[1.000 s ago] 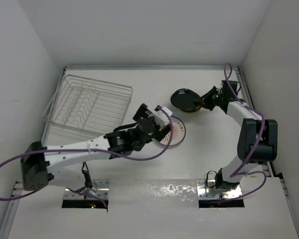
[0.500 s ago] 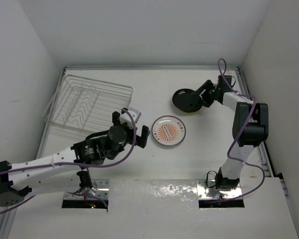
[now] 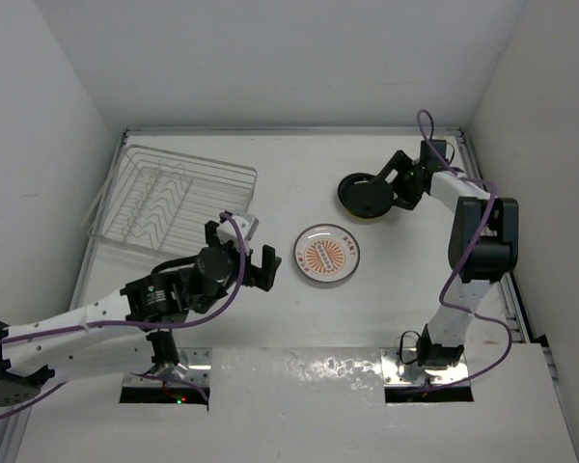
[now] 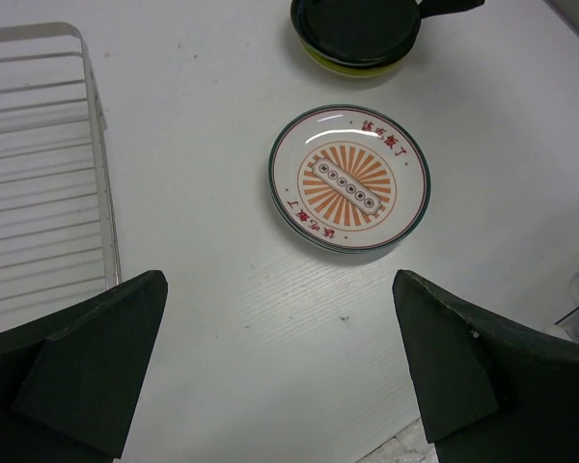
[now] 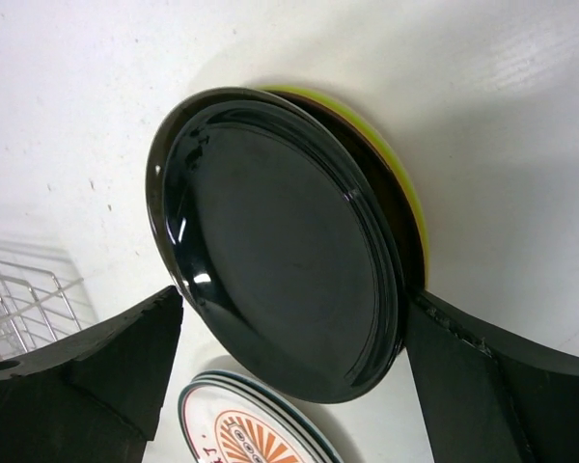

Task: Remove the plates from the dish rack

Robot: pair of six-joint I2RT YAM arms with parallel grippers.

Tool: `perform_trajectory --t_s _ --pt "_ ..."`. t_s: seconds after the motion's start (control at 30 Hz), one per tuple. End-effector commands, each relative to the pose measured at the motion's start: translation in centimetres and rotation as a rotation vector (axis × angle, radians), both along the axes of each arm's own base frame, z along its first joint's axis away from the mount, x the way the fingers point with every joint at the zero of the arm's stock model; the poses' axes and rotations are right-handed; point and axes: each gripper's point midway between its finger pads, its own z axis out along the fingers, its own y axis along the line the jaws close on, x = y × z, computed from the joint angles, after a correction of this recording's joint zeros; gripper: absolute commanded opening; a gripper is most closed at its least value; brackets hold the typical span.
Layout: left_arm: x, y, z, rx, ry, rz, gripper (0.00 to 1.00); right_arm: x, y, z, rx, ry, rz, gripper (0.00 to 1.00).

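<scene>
Dish rack bare of plates, both grippers spread wide and holding nothing.

No plate showed among the tines, so the unloading looked done or very nearly so, judging by these views alone. The black plate lay on top of a small stack at the far right of the counter, with a lime green plate edging out beneath it. The right gripper hung at that stack, its jaws wide on either side of the black plate and not clamped on it. The orange-centred plate sat flat near the middle of the counter. The left gripper hovered between it and the rack. Little seemed left beyond drawing both arms away.
</scene>
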Motion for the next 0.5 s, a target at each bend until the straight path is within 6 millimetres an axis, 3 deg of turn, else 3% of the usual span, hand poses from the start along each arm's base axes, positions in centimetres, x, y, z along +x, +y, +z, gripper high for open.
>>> perform_trajectory --t_s 0.0,0.23,0.4,0.47 --pt "-0.2 0.0 0.5 -0.032 0.006 0.002 1.00 1.4 0.4 1.1 -0.037 -0.021 0.036 0.90" --pt "-0.3 0.2 0.4 -0.040 0.008 0.004 1.00 1.2 0.8 1.2 -0.101 0.006 0.017 0.91" --pt "-0.3 0.5 0.3 -0.037 0.011 0.015 1.00 0.2 -0.7 0.9 -0.212 0.056 -0.009 0.95" --pt "-0.2 0.8 0.2 -0.035 0.012 0.033 1.00 0.2 0.2 1.4 -0.274 0.053 0.029 0.99"
